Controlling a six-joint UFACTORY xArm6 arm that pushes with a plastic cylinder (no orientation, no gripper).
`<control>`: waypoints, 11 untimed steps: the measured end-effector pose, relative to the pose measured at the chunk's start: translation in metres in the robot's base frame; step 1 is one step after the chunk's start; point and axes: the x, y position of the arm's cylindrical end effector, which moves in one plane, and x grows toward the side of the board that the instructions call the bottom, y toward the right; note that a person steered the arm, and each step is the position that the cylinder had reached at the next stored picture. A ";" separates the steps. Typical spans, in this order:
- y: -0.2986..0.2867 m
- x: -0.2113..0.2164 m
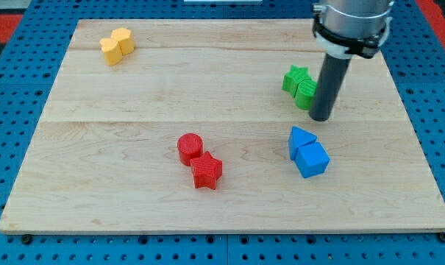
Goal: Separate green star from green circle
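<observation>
The green star [295, 78] sits at the view's upper right on the wooden board [134, 147]. The green circle [305, 95] touches it on its lower right side and is partly hidden by the rod. My tip [321, 118] rests on the board just right of and slightly below the green circle, close against it. The rod rises from there to the arm's mount at the view's top right.
A blue triangle [300, 138] and a blue cube [312, 160] touch each other below my tip. A red circle [190, 147] and a red star [206, 171] touch at the bottom middle. Two yellow blocks [117, 46] sit at the top left.
</observation>
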 end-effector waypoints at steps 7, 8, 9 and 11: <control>-0.038 -0.101; -0.039 -0.113; -0.044 -0.118; -0.054 -0.131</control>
